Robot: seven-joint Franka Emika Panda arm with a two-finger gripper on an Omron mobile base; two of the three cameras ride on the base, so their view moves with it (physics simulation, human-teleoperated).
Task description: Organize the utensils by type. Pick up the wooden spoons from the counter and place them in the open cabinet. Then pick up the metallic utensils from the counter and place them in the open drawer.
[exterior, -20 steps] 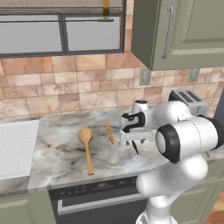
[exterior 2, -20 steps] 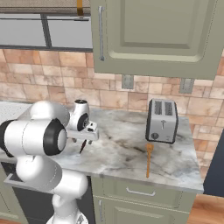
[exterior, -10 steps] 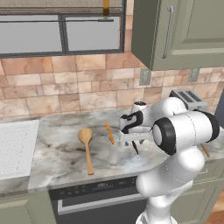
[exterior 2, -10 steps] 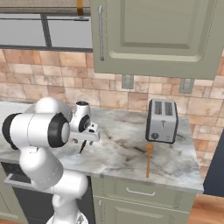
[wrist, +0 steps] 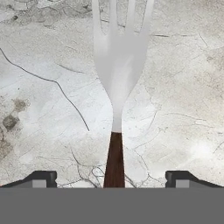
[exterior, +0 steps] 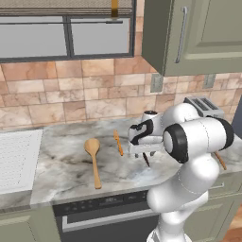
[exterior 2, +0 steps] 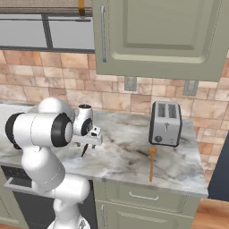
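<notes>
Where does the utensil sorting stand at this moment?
Done: nothing visibly; the big wooden spoon and the slim wooden spoon lie on the counter, another wooden spoon by the toaster. In hand: the open gripper straddles the fork, its dark handle between the fingertips, not gripped. Left: all spoons to the cabinet, fork to the drawer.

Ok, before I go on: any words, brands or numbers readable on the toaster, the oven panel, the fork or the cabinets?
No readable text anywhere.
Oven panel: small marks, too blurred to read.
Toaster: no label to make out.
Fork: plain, no stamp.
Cabinet door: plain.
</notes>
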